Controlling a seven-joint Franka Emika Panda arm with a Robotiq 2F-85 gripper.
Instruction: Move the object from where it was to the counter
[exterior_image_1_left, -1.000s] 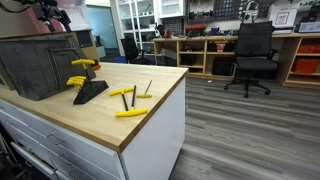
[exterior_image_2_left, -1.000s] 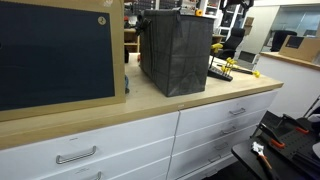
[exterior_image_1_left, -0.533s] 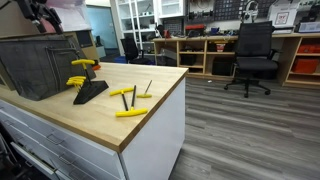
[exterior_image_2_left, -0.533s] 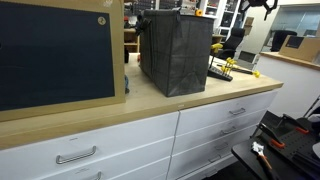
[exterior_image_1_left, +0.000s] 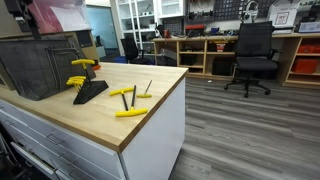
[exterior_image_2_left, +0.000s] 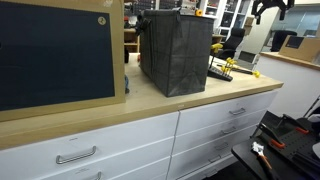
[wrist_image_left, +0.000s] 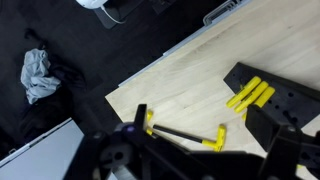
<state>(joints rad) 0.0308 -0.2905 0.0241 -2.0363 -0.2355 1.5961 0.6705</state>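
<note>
Hex keys (exterior_image_1_left: 130, 100) lay loose on counter (exterior_image_1_left: 150, 125) just beside black stand (exterior_image_1_left: 88, 91); gripper (wrist_image_left: 203, 162) hung well above stand, claw released, spread wide.

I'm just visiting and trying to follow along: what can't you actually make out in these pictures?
Pincer: in the wrist view, a dark blur at the bottom edge, though visibly open.
Robot arm: in an exterior view, cut off by the top edge.
Black tool stand: in an exterior view, small and dark beside the mesh basket.
</note>
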